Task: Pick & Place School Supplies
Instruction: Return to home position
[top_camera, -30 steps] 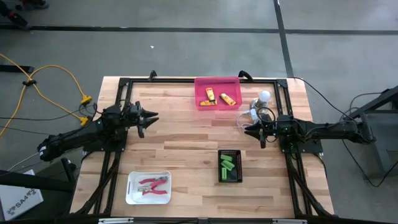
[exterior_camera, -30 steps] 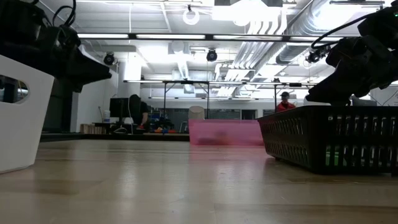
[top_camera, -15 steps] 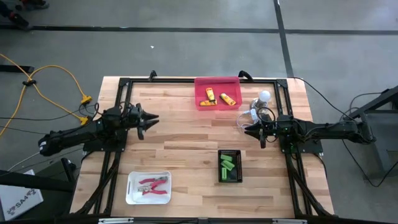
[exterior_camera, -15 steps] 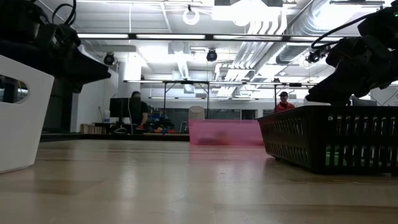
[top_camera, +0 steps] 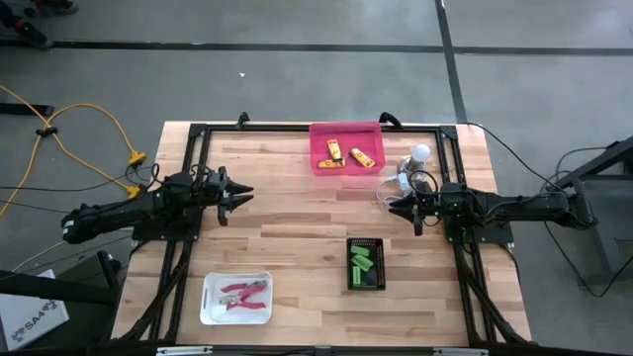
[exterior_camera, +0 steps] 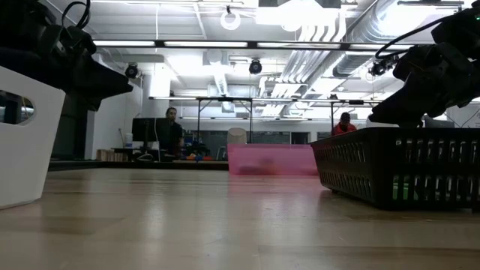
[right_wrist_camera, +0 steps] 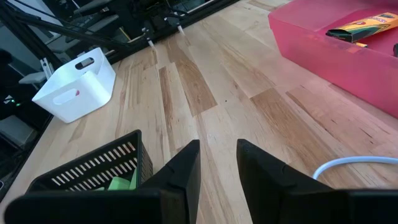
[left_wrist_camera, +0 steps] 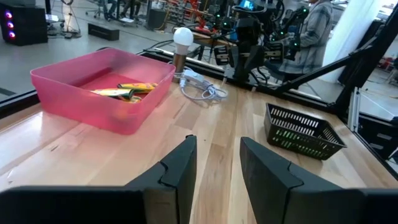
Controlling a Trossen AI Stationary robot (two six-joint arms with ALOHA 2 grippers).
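The left hand [top_camera: 241,191] hangs over the bench [top_camera: 297,232] toward its left edge, the right hand [top_camera: 397,208] toward its right edge (both a little spread).

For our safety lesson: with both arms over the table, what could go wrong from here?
The right arm's jaws hang mostly shut beside the coiled white cable and bulb; pulling back could snag the cable and drag the bulb. The left arm's jaws, part open, sit above the table's left side, close to the black frame; a low swing might strike it.
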